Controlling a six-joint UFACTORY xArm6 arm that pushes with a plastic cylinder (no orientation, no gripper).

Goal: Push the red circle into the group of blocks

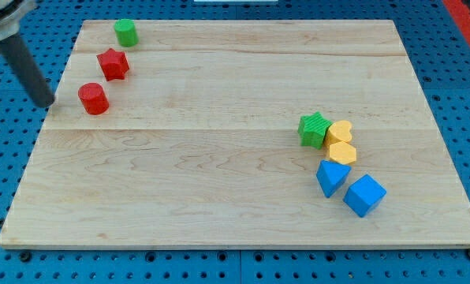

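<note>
The red circle sits near the view's left edge of the wooden board. My tip is just to the left of it, at the board's edge, a short gap away. A group of blocks lies at the view's right: a green star, a yellow heart, a yellow hexagon-like block, a blue triangle and a blue cube.
A red star sits just above the red circle. A green cylinder stands near the board's top-left corner. Blue pegboard surrounds the board.
</note>
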